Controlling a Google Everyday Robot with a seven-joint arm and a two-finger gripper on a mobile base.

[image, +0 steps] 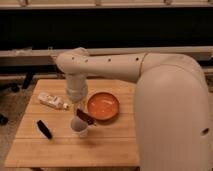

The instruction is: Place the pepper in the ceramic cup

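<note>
A wooden tabletop (105, 147) is seen in the lower left of the frame, with the robot's large white arm (165, 95) filling the right side and reaching leftward across the middle. The arm's wrist is turned downward over the tabletop, and the hand (78, 106) is found just left of centre, directly above the cup (79, 127). The hand is nearly closed on the pepper. The pepper (85, 117) is seen as a dark red-brown sliver, tilted, with its lower right end near the rim of the bowl (103, 106) and its upper left end just beneath the hand; it lies over the cup's mouth, though whether it is touching the cup cannot be told. The orange bowl is set just right of the cup, at the centre of the frame. A pale bottle (53, 101) is laid on its side to the left of the hand, and a black oblong object (44, 129) is laid at lower left, well apart from the cup.
</note>
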